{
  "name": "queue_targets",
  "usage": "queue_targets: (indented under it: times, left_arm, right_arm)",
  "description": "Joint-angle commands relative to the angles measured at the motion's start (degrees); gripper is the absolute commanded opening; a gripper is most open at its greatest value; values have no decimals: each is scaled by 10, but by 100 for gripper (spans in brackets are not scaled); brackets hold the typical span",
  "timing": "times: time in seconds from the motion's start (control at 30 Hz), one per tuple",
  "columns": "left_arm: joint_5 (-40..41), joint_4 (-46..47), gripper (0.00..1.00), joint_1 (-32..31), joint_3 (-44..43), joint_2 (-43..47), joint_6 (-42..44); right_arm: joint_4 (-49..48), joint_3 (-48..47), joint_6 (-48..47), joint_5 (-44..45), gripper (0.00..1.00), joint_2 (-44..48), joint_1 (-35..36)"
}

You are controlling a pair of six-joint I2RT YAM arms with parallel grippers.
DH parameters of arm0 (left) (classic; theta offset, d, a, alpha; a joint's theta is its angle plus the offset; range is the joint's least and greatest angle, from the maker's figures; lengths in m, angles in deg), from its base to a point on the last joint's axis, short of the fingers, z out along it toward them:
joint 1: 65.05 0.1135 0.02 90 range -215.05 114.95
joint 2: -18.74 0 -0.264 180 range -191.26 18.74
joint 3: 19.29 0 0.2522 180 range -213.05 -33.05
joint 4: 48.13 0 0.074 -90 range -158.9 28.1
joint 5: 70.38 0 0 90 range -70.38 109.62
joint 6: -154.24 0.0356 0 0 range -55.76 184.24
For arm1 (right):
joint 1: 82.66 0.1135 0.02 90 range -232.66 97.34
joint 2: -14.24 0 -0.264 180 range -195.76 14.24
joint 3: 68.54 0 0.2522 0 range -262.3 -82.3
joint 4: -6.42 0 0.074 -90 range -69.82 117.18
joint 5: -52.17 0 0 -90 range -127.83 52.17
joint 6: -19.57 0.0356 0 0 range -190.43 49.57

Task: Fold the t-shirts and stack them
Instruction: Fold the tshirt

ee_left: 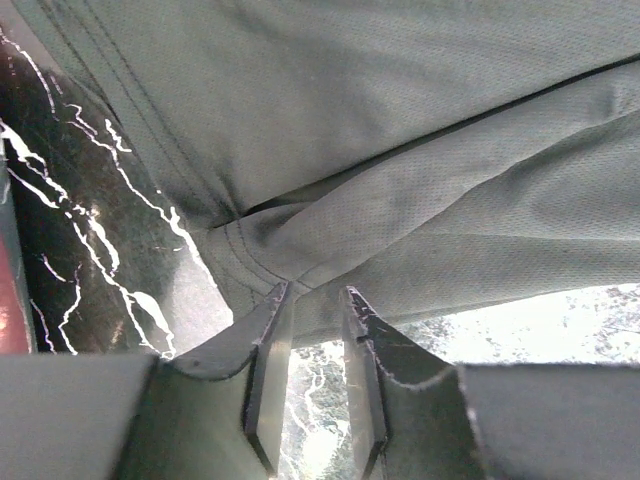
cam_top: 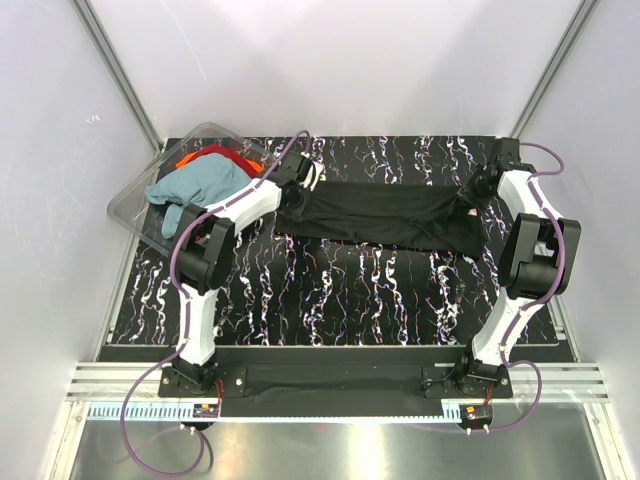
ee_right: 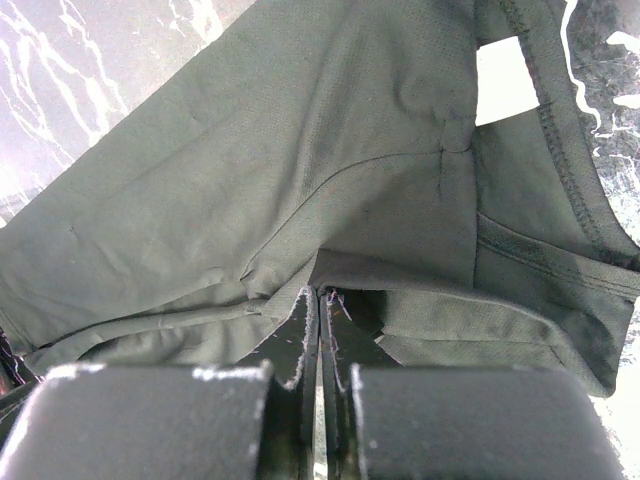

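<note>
Black t-shirt (cam_top: 375, 215): spread out long on the marbled table (cam_top: 330, 290).
Right gripper (ee_right: 318, 295): fingers clamped on its edge.
Left gripper (ee_left: 318, 295): fingers narrowly apart at its hem (grip unclear).
Teal t-shirt (cam_top: 200, 185), red-orange t-shirt (cam_top: 215, 155): heaped in the clear tub (cam_top: 130, 205).

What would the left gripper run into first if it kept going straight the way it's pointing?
The black t-shirt. Its bunched hem sits right at the fingertips of the left gripper, so it would probably push into that cloth almost at once, though depth is hard to judge.

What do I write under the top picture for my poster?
Left gripper and right gripper at the ends of a black t-shirt; teal shirt and red shirt in a tub.
</note>
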Motion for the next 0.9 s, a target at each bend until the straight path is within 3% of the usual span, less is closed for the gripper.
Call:
queue_targets:
  times: [0.0, 0.53, 0.87]
  left_arm:
    - [17, 7, 31, 2, -9, -3, 16]
    - [59, 5, 31, 2, -41, -46, 29]
    - [41, 1, 29, 2, -53, -58, 39]
  right_arm:
    - [-12, -1, -2, -10, 0, 6, 3]
    - [-12, 2, -3, -8, 0, 16, 3]
    - [-13, 14, -6, -6, 0, 21, 3]
